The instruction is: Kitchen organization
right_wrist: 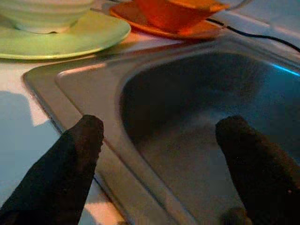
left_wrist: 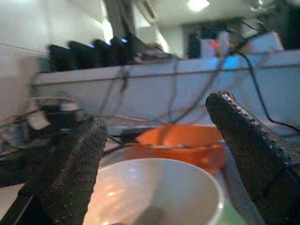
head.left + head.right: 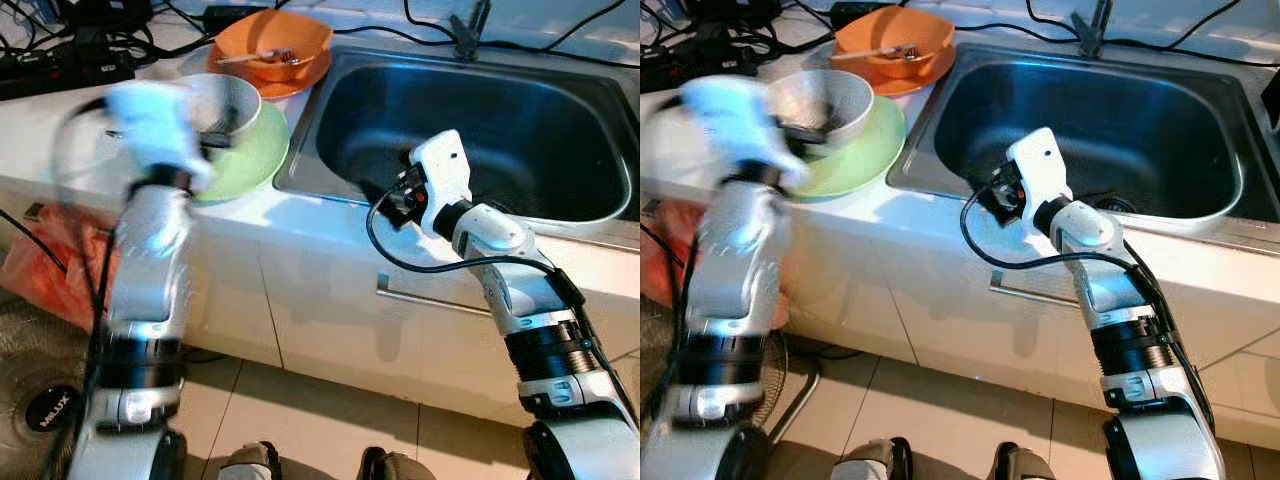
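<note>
White worktop [image 3: 330,215] with a steel sink [image 3: 480,130] sunk into it, and honestly not much looks sorted yet. Beside the sink's corner sit a white bowl [image 3: 228,105] on a green plate [image 3: 255,155] and an orange bowl [image 3: 272,45] on its plate. Left claw [image 2: 159,154] hangs open right over the white bowl, gripping nothing. Right claw [image 1: 157,154] is open too, at the sink's front edge. Head views show cables behind the sink; the wrist views give the spread fingers.

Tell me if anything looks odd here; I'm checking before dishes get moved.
Black cables lie tangled on the counter beside the sink, close behind the orange bowl. Otherwise the dishes sit upright, nothing spilled.
</note>
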`<state>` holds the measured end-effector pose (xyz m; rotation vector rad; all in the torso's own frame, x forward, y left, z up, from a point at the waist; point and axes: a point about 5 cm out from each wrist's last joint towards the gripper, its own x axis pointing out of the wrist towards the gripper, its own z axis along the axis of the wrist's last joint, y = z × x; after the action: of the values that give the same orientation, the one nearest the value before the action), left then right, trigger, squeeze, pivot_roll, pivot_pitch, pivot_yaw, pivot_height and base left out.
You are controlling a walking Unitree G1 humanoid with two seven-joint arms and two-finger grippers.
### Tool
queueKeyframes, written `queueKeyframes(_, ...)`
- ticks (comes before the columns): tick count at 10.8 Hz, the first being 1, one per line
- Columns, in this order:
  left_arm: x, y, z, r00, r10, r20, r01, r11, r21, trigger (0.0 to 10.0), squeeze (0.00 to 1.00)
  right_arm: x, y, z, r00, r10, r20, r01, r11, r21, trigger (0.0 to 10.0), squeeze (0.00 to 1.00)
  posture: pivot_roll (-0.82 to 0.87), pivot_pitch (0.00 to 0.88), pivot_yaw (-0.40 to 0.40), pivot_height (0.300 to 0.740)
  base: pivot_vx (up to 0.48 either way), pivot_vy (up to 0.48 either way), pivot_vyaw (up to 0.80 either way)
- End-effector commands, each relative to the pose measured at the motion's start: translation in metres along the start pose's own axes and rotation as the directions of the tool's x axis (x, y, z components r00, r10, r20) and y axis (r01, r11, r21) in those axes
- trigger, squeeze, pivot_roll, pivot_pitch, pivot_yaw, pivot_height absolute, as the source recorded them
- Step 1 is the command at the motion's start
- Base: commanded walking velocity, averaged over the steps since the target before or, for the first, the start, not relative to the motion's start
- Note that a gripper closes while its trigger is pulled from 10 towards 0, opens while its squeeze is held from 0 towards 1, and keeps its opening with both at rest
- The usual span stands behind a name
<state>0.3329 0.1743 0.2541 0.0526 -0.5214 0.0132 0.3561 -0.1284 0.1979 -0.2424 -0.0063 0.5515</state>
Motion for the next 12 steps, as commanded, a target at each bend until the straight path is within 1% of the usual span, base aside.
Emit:
queueKeyframes(1,-0.004,0.007,0.003,0.998,0.065,0.022,-0.065,0.998,-0.005,10.0,0.00,-0.003,0.000,0.003,1.000,0.000,0.006,0.000,1.000,0.010,10.0,1.00,0.03,0.121,0.009,0.740,0.000,0.000,0.00)
queueKeyframes(2,-0.008,0.015,-0.001,0.992,0.122,0.012,-0.123,0.992,0.025,10.0,0.00,-0.004,0.001,0.001,1.000,0.007,-0.009,-0.007,1.000,0.008,10.0,1.00,0.04,0.116,0.003,0.740,0.000,0.000,0.00)
queueKeyframes(3,-0.013,0.027,-0.005,0.981,0.195,0.003,-0.195,0.979,0.059,10.0,0.00,-0.004,0.000,-0.001,1.000,0.012,-0.022,-0.011,1.000,0.003,10.0,1.00,0.04,0.113,-0.001,0.740,0.000,0.000,0.00)
queueKeyframes(4,-0.017,0.034,-0.006,0.970,0.241,0.006,-0.241,0.966,0.093,10.0,0.00,-0.004,-0.001,-0.002,1.000,0.010,-0.028,-0.011,1.000,-0.003,10.0,1.00,0.04,0.112,-0.002,0.740,0.000,0.000,0.00)
queueKeyframes(5,-0.022,0.046,-0.011,0.951,0.310,-0.015,-0.306,0.945,0.115,10.0,0.00,-0.003,-0.001,-0.004,0.999,0.008,-0.036,-0.008,1.000,-0.003,10.0,1.00,0.05,0.109,-0.006,0.740,0.000,0.000,0.00)
queueKeyframes(6,-0.026,0.055,-0.016,0.935,0.353,-0.034,-0.347,0.930,0.117,10.0,0.00,-0.004,-0.001,-0.005,0.999,0.009,-0.041,-0.009,1.000,-0.002,10.0,1.00,0.05,0.109,-0.007,0.740,0.000,0.000,0.00)
queueKeyframes(7,-0.030,0.065,-0.025,0.912,0.404,-0.072,-0.396,0.912,0.111,10.0,0.00,-0.004,-0.001,-0.003,1.000,0.001,-0.025,-0.001,1.000,-0.015,10.0,1.00,0.05,0.109,-0.007,0.740,0.000,0.000,0.00)
queueKeyframes(8,-0.030,0.066,-0.029,0.908,0.410,-0.086,-0.401,0.910,0.108,10.0,0.00,-0.003,-0.001,0.001,1.000,-0.005,-0.001,0.005,1.000,-0.014,10.0,1.00,0.05,0.109,-0.005,0.740,0.000,0.000,0.00)
queueKeyframes(9,-0.022,0.069,-0.039,0.901,0.411,-0.137,-0.407,0.912,0.052,10.0,0.00,-0.003,0.003,0.015,0.997,0.017,0.080,-0.016,1.000,-0.007,10.0,1.00,0.04,0.110,0.000,0.740,0.000,0.000,0.00)
queueKeyframes(10,-0.020,0.070,-0.039,0.902,0.410,-0.134,-0.406,0.912,0.052,10.0,0.00,-0.005,0.003,0.018,0.995,0.016,0.102,-0.015,1.000,-0.008,10.0,1.00,0.03,0.111,0.004,0.740,0.000,0.000,0.00)
queueKeyframes(11,-0.013,0.068,-0.039,0.915,0.382,-0.126,-0.381,0.924,0.032,10.0,0.00,-0.006,0.002,0.019,0.993,0.002,0.118,-0.002,1.000,-0.002,10.0,1.00,0.03,0.113,0.006,0.740,0.000,0.000,0.00)
queueKeyframes(12,-0.005,0.066,-0.039,0.923,0.364,-0.128,-0.367,0.930,-0.006,10.0,0.00,-0.007,0.002,0.020,0.992,0.000,0.123,0.002,1.000,-0.013,10.0,1.00,0.02,0.114,0.010,0.740,0.000,0.000,0.00)
